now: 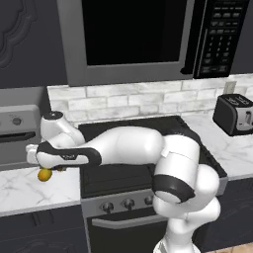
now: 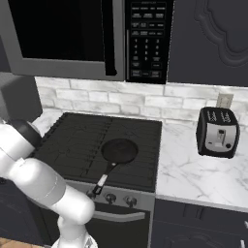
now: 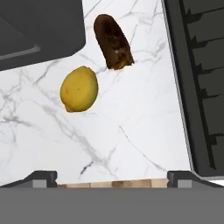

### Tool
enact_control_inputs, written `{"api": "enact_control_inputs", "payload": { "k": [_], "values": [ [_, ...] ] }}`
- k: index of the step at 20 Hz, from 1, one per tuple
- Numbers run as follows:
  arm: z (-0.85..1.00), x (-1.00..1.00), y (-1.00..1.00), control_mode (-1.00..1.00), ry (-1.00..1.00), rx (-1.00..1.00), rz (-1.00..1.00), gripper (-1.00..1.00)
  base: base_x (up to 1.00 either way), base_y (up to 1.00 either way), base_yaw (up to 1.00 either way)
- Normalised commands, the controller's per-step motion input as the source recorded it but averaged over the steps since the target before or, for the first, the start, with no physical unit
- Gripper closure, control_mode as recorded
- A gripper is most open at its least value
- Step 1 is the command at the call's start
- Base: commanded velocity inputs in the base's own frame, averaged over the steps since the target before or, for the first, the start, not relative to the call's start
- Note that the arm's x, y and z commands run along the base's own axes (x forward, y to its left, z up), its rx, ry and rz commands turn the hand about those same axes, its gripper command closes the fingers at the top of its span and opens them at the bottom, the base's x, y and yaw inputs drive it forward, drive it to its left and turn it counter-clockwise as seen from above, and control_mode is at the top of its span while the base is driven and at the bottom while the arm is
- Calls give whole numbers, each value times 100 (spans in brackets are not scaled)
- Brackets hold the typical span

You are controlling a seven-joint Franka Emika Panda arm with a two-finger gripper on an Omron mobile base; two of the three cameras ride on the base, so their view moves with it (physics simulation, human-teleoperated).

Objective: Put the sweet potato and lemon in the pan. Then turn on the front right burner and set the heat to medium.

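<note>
The yellow lemon (image 3: 79, 89) and the dark reddish-brown sweet potato (image 3: 113, 41) lie close together on the white marble counter left of the stove, the sweet potato farther from the hand. My gripper (image 3: 112, 179) hovers above that counter, open and holding nothing, both fingertips (image 3: 43, 177) short of the two items. In the left base view the lemon (image 1: 44, 175) peeks out under the gripper (image 1: 53, 168). The black pan (image 2: 119, 150) sits on the front right burner (image 2: 138, 169), its long handle pointing toward the stove's front edge.
The stove's raised black edge (image 3: 183, 87) runs along one side of the counter patch. A dark grey appliance (image 3: 39, 30) stands close beside the lemon. A black toaster (image 2: 218, 131) stands right of the stove, a microwave (image 1: 133, 34) hangs overhead, and knobs (image 1: 128, 202) line the stove front.
</note>
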Motion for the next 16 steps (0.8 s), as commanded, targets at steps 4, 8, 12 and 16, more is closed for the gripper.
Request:
{"api": "enact_control_inputs", "payload": {
  "k": [4,8,12,16],
  "values": [
    [-25,0,5,-100,0,0,0,-100,0,0,0],
    [-35,1,0,-100,0,0,0,-100,0,0,0],
    [-24,3,1,-100,0,0,0,-100,0,0,0],
    [-14,9,4,-100,0,0,0,-100,0,0,0]
  ]
}}
